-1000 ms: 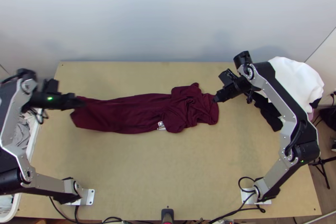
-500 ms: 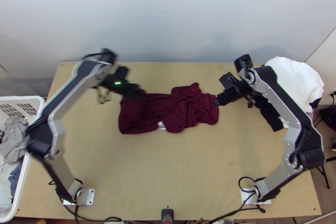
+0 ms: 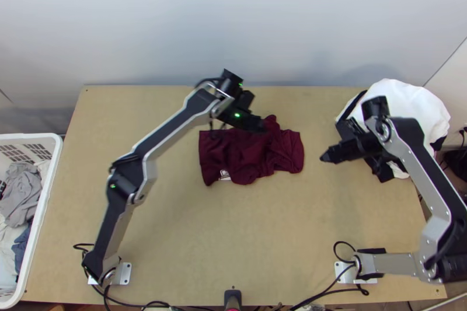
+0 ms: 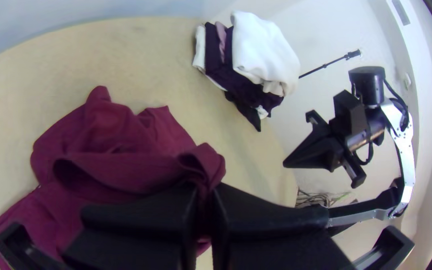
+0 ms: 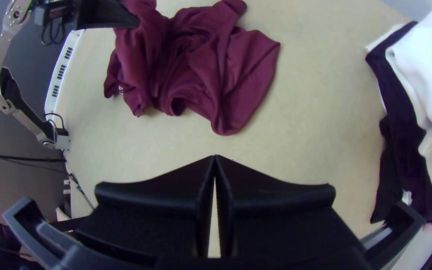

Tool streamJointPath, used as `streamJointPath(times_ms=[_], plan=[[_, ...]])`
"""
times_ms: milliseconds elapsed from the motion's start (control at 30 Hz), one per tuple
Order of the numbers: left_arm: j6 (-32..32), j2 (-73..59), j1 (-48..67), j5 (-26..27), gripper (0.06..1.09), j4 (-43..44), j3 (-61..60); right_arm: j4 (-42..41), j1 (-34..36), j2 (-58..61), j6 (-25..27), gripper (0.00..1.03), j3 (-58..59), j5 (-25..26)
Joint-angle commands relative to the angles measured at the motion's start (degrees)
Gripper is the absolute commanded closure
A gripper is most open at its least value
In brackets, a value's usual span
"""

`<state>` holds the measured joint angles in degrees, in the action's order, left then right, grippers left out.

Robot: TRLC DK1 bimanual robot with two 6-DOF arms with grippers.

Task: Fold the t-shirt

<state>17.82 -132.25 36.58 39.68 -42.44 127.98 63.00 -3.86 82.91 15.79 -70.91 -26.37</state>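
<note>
The maroon t-shirt lies rumpled near twelve o'clock on the counter, bunched toward three, with a white patch near its seven o'clock edge.

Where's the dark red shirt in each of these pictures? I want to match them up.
Top view: shirt mid-table, toward the far edge.
Left wrist view: shirt partly pinched in the left gripper.
Right wrist view: shirt beyond the right gripper.
Shared landmark: clothes pile with white on it.
</note>
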Motion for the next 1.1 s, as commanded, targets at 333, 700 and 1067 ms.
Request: streamJointPath(times_ms=[333,700,1067], plan=[[11.79,-7.15,7.02,2.86,0.1,18.27,3.15,-0.86,4.03,-8.56,-2.08,1.0,10.09,1.15],[-0.07,3.13,-4.5,7.25,0.17,-1.6,1.48,-1.57,0.78,-8.21,-2.08,1.0,9.92,1.59],[-22.75,20.01,-15.75,-25.09,1.04,3.85,-35.7,-4.03,-12.67,0.32,-2.08,1.0,0.95,4.13]])
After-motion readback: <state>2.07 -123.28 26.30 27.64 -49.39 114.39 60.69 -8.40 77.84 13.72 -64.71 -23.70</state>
